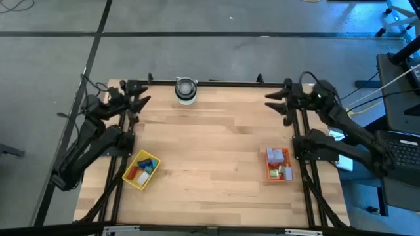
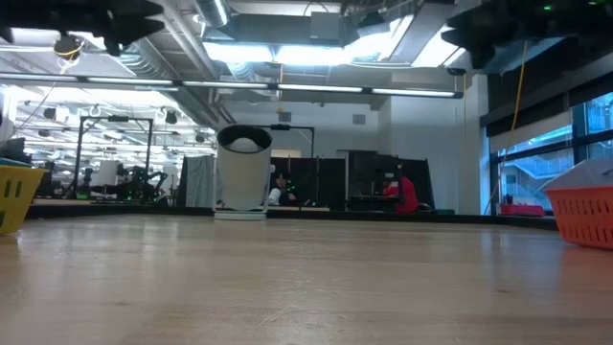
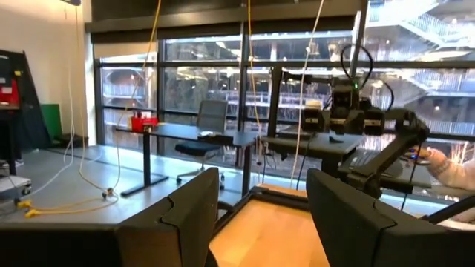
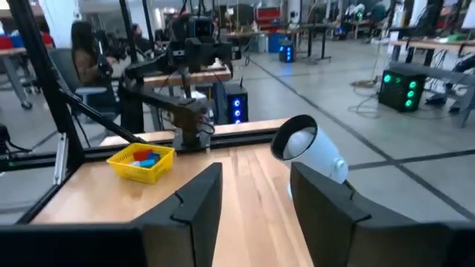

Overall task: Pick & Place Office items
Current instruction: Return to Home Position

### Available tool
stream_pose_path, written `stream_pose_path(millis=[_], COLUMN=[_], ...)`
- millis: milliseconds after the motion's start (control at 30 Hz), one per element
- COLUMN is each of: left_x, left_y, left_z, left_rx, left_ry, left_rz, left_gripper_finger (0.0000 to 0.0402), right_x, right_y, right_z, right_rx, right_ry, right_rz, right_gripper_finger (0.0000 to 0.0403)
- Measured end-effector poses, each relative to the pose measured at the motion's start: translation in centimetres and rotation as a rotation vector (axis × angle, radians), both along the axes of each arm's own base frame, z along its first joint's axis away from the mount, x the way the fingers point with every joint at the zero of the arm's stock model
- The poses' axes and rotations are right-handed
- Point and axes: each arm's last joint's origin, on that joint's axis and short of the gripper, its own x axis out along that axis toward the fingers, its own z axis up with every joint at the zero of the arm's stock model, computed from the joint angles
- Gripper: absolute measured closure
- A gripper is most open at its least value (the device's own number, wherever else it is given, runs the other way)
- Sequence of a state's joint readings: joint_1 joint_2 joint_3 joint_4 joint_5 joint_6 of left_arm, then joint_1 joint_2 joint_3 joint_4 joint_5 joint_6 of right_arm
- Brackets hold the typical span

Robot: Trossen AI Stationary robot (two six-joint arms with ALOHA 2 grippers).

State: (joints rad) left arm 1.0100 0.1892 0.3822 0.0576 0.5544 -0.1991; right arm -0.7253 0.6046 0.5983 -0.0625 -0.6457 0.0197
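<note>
I read left tool (image 1: 143, 101) and right tool (image 1: 270, 101) both open, empty, over the planked wood tabletop (image 1: 210, 147); blocky office items (image 1: 147, 164) lie in yellow tray (image 1: 132, 182) and orange tray (image 1: 279, 181).

Quick rundown of where everything sits. The table (image 1: 210, 144) has a basket on each side, both toward the front. The left basket (image 1: 133, 183) is near the left edge, turned at an angle to it. The right basket (image 1: 266, 167) sits just inside the right edge, squared up with it. Small office items (image 1: 144, 166) are piled in the left basket, and more are in the right one. A cylindrical canister (image 1: 186, 90) stands upright at the back edge, a bit left of centre, well apart from both baskets. The left gripper (image 1: 141, 94) hangs over the back-left corner and the right gripper (image 1: 272, 101) over the back-right, facing each other, with the canister between them and nearer the left.
</note>
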Motion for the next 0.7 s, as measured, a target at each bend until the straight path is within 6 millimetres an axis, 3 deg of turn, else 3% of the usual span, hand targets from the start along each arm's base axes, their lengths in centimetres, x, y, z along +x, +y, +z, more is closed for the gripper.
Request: stream_pose_path(millis=[233,467,700], left_x=[-1.1,-0.6,0.3], left_y=[-1.4,-0.7,-0.3], left_z=[0.0,-2.8,-5.0], left_rx=[-0.085,-0.164,-0.186], left_ry=[-0.100,-0.144,-0.188], left_rz=[0.042,0.022,0.000], left_gripper_finger=[0.0201,0.0201,0.0201], right_x=[-2.7,-3.5,-3.4], right_y=[2.1,2.1,1.5], right_z=[-2.0,-5.4,-7.1], right_rx=[0.031,0.112,0.146], right_ry=[-0.101,-0.123,-0.107], right_rz=[-0.084,-0.296,-0.431], right_gripper_finger=[0.0240,0.0241,0.0241])
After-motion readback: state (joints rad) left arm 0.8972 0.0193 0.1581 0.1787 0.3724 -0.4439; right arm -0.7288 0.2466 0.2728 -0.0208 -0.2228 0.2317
